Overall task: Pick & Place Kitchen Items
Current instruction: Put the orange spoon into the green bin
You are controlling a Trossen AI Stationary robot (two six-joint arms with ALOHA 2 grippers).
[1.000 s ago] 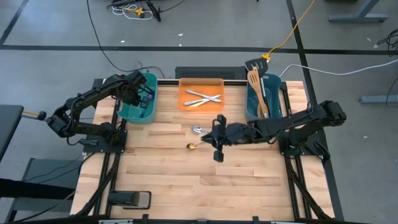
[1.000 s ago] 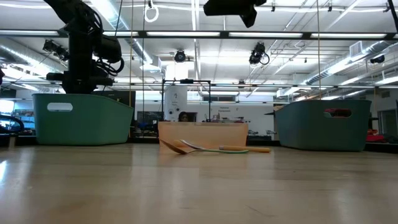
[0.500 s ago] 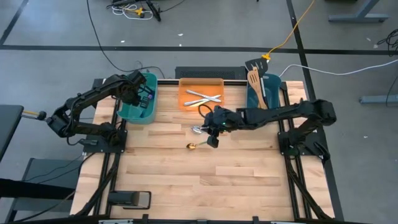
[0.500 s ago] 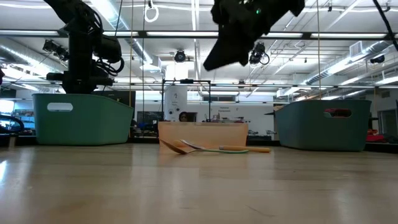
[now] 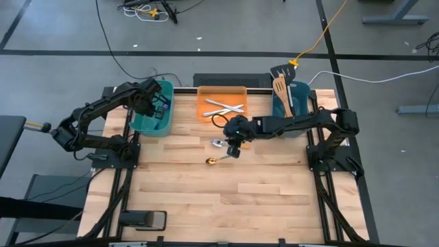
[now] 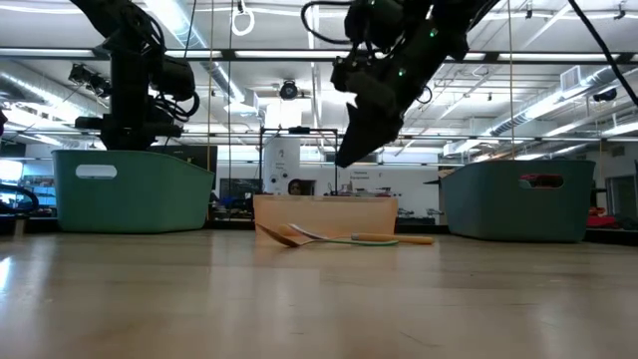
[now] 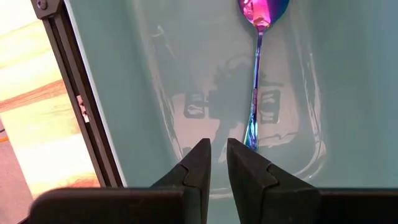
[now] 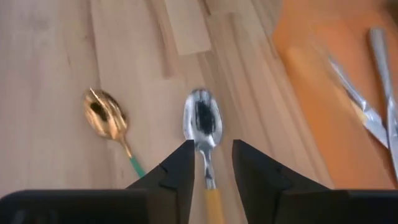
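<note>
1. High view: the right gripper (image 5: 232,145) is held over the silver spoon (image 5: 217,143), beside the gold spoon (image 5: 212,161).
2. Low view: both spoons are seen lying on the table (image 6: 319,299).
3. Left wrist view: the left gripper (image 7: 218,163) is poised over an iridescent spoon (image 7: 259,56) in the teal tub (image 7: 155,93), jaws narrowly parted.
4. Right wrist view: jaws are spread, empty.

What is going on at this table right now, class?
The right gripper hangs open over the silver spoon lying on the wooden table, lined up with it but not touching. A gold spoon lies beside it. The left gripper sits inside the left teal tub, fingers close together and empty, above an iridescent spoon. Silver cutlery lies in the orange tray; wooden utensils stand in the right teal tub.
</note>
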